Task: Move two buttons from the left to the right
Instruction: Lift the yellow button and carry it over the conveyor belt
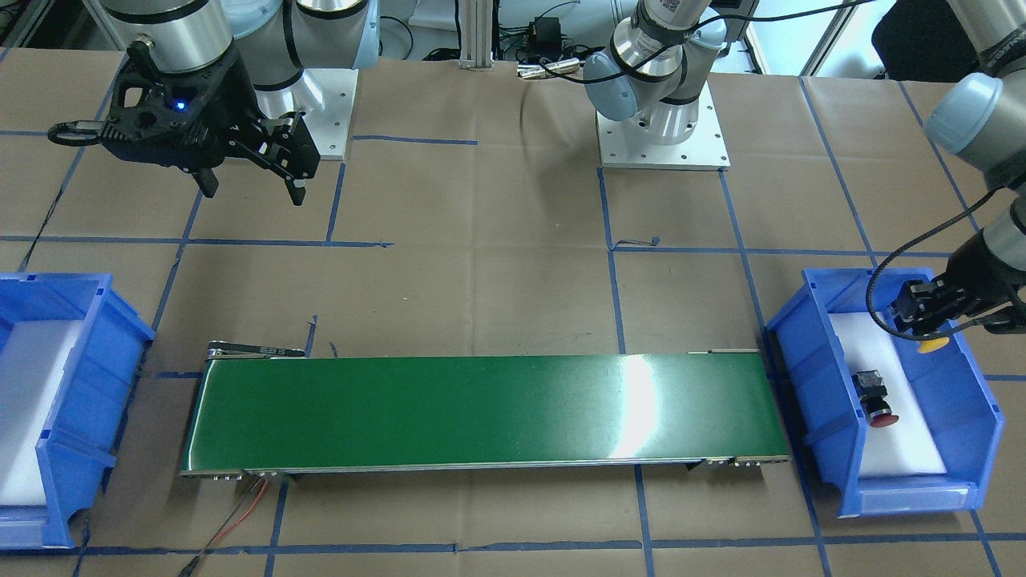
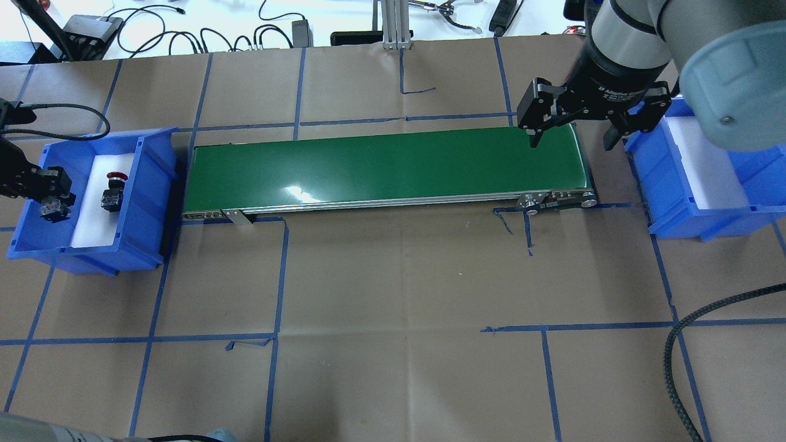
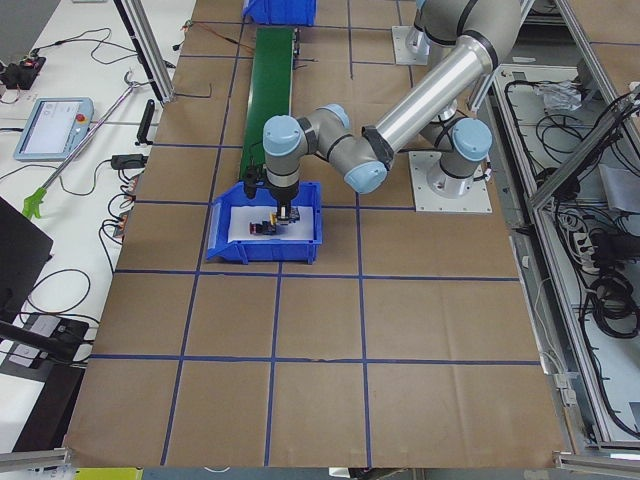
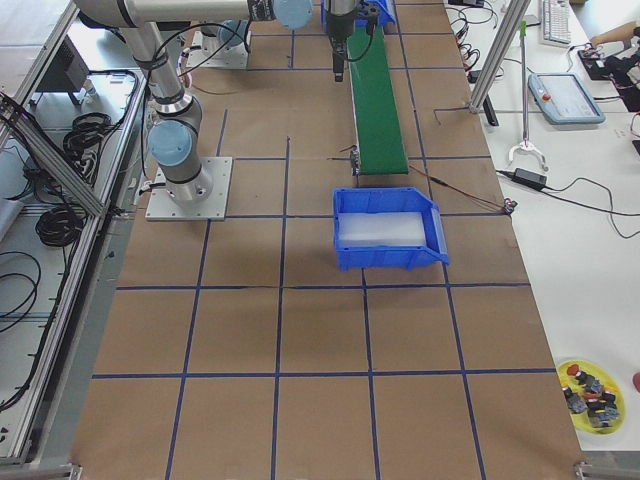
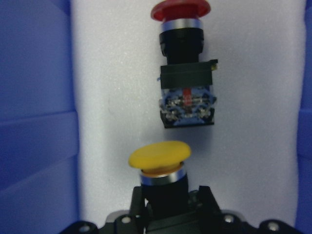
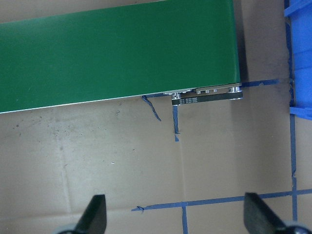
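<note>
Two buttons are in view, and only the red one sits in the blue bin point(image 2: 144, 184) at the green belt's point(image 2: 381, 166) end on the robot's left side. I count one yellow button point(image 5: 159, 155) and one red button point(image 5: 185, 68). The left gripper point(image 5: 169, 199) is raised over that bin, and its jaws are squeezed on the black neck of the yellow button, so its cap sticks out in front of them. The yellow button is off the white pad point(image 5: 112, 97). The red button lies on its side on the same pad, just past the yellow cap and not touching it. There are two bins in all. The second blue bin point(image 2: 694, 212) is at the belt's other end and has only a white pad in it. The right gripper point(image 2: 571, 142) hangs over the table near that far end of the belt with its jaws spread wide, holding nothing. I see one belt, with nothing on it.
</note>
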